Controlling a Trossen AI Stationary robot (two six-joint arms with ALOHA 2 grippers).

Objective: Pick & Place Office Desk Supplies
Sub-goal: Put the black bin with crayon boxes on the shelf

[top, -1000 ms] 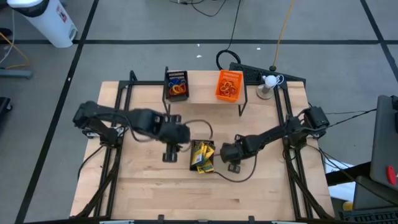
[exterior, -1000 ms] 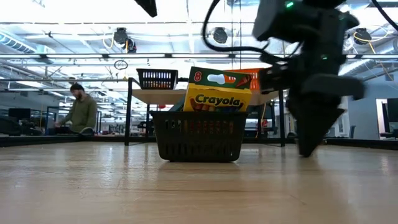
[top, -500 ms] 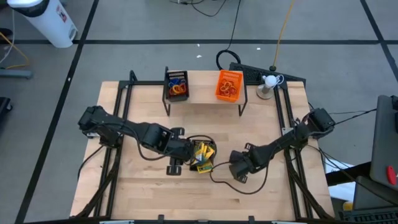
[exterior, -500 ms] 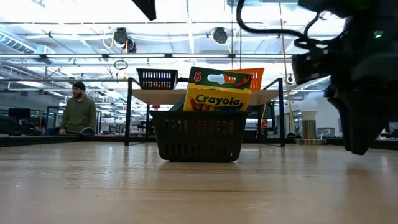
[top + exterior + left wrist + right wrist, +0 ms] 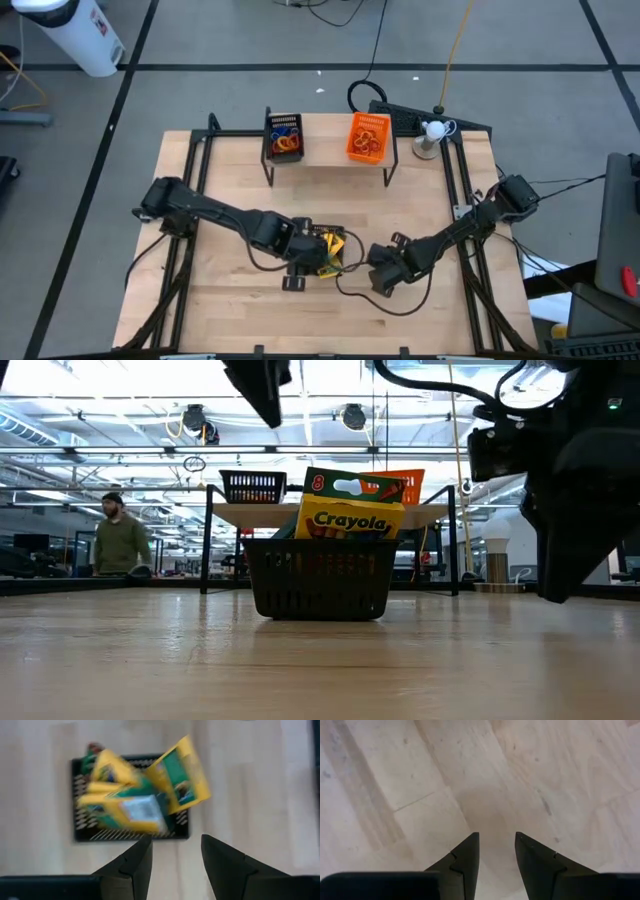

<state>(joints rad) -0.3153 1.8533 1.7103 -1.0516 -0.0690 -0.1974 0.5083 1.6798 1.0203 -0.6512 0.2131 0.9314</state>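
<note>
A large open lab hall is showing behind the pale wooden table (image 5: 320,660): exposed ceiling ducts (image 5: 350,415), long workbenches (image 5: 60,565), a person (image 5: 118,540) walking.

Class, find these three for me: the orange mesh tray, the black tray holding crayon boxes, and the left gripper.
orange mesh tray (image 5: 367,137), high view, its middle.
black tray (image 5: 318,580), low view, front mesh wall.
left gripper (image 5: 175,851), left wrist view, between its open fingertips.

Light wood bench (image 5: 230,310) under my arms carries one black mesh tray (image 5: 322,252) of crayon boxes (image 5: 349,518) mid-bench, the shelf (image 5: 325,155) at the far edge, white ball stand (image 5: 428,147) by its right end.
</note>
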